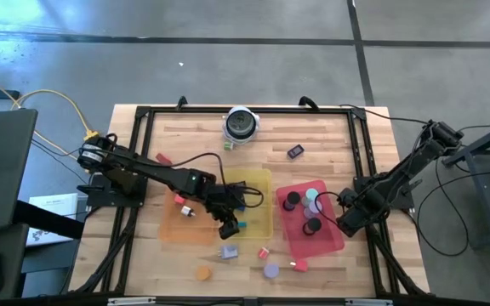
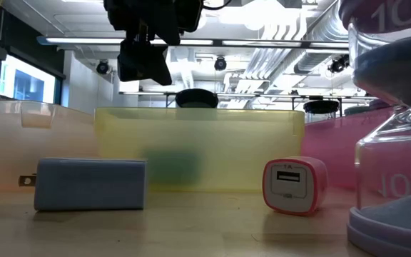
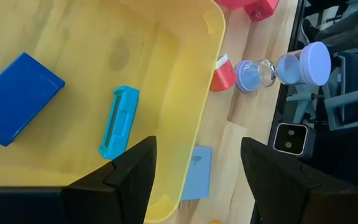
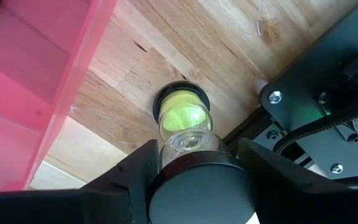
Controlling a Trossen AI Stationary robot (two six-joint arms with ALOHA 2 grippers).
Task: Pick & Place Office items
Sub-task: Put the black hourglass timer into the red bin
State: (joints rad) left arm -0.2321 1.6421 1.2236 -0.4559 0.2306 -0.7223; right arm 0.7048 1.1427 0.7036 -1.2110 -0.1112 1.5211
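Above the yellow tray's (image 1: 260, 178) near rim, left jaws (image 1: 227, 228) hover spread, empty. Right jaws (image 4: 191, 171) pinch a green hourglass (image 4: 183, 121) beside the red tray (image 1: 334, 240). Purple hourglass (image 2: 394, 135) reads "10".

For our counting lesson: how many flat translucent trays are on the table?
3: the orange tray left of centre, the yellow tray beside it in the middle, and the red tray to the right. None appears hidden.

Wood table (image 1: 190, 136) w/ trays (image 1: 262, 183), bits (image 1: 271, 270)
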